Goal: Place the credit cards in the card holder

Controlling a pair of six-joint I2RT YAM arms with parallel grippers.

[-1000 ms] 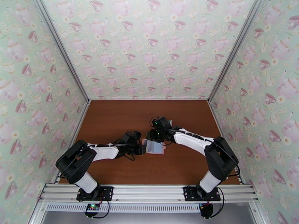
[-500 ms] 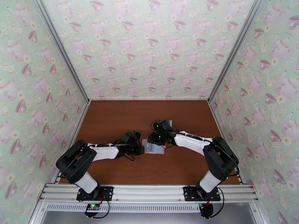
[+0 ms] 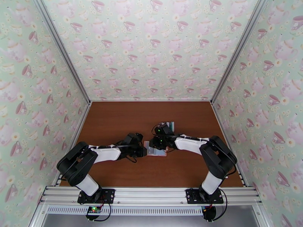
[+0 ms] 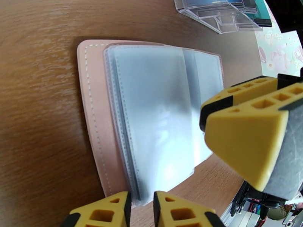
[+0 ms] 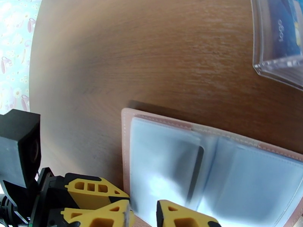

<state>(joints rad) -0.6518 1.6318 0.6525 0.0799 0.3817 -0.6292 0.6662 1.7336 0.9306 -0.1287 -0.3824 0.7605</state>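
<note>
— Where is the card holder (image 3: 156,151) found?
— It is laid open on the table (image 3: 113,122), sleeves up, between both grippers (credit cards (image 5: 282,31) are seen in the clear rack (image 4: 216,16) just beyond).
— And the jaws?
— The left gripper (image 4: 140,209) is set at the sleeves' edge, the right gripper (image 5: 143,218) over them. A narrow gap is seen in each; whether a sleeve is pinched cannot be told.

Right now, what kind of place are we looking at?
Probably a staged robot test booth: teacup wallpaper walls, an aluminium rail along the near edge, and a brown wooden table.
</note>
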